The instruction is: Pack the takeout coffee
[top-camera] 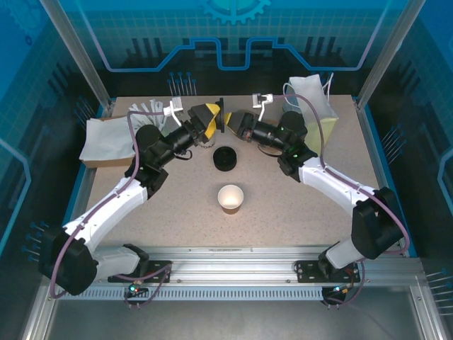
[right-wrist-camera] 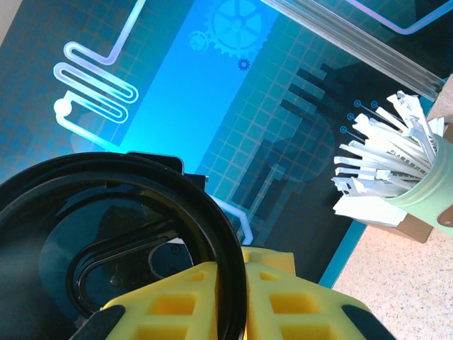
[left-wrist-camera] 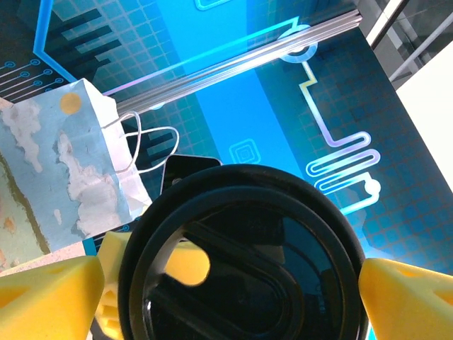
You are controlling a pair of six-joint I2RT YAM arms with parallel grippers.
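**Takeout coffee cup (top-camera: 231, 197) stands uncapped on the counter**

Top view: the cup is upright just below the frame's centre, with a tan paper wall, a white inside and no lid on it. Just above it sits a black round object (top-camera: 225, 159). At upper centre both arms meet at a black lid (top-camera: 222, 117) held on edge. The left pincer (top-camera: 212, 117) is spread wide about the lid, and the right pincer (top-camera: 231, 122) is nipped tight on its rim. The counter (top-camera: 177, 212) is speckled beige, with blue circuit-print panels (top-camera: 233, 35) behind it. A paper bag (top-camera: 311, 103) stands at upper right.

Left wrist: the lid spans the lower frame between yellow pads (left-wrist-camera: 49, 297), and the cloud-printed bag is at left.

Right wrist: yellow fingers (right-wrist-camera: 191, 301) clamp the lid's rim at the bottom. A green cup of white packets (right-wrist-camera: 432, 184) stands at the right edge.
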